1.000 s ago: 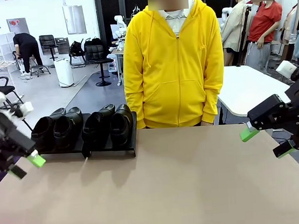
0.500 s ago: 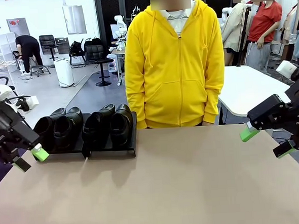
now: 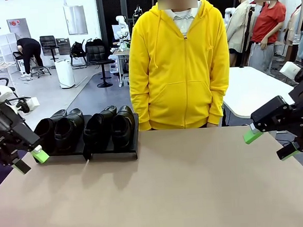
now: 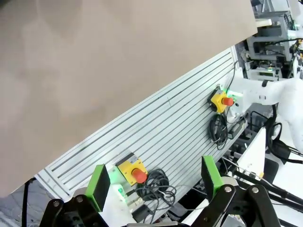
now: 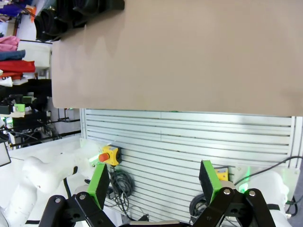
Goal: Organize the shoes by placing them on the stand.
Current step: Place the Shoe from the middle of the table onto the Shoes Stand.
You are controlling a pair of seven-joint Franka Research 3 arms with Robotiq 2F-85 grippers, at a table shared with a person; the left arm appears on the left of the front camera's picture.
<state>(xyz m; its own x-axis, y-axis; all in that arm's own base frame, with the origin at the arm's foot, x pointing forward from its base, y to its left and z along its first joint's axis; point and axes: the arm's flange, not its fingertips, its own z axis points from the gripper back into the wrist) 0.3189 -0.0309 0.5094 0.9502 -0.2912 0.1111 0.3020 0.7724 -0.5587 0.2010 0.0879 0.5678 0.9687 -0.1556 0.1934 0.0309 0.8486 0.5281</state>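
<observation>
Since a second ago, left pincer point(image 3: 27, 160) risen and shifted toward stand; shoes unmoved. Four shoes point(image 3: 83, 129), black, slightly glossy, sit in row on stand point(image 3: 111, 152), toes away from robot. Stand low, matte black, at desk's point(image 3: 187, 188) far left edge. Left pincer spread, empty, just beside stand's left end. Right pincer point(image 3: 266, 143) spread, empty, well apart at desk's right edge. Person in yellow hoodie point(image 3: 178, 65) stands behind desk, right of stand.
</observation>
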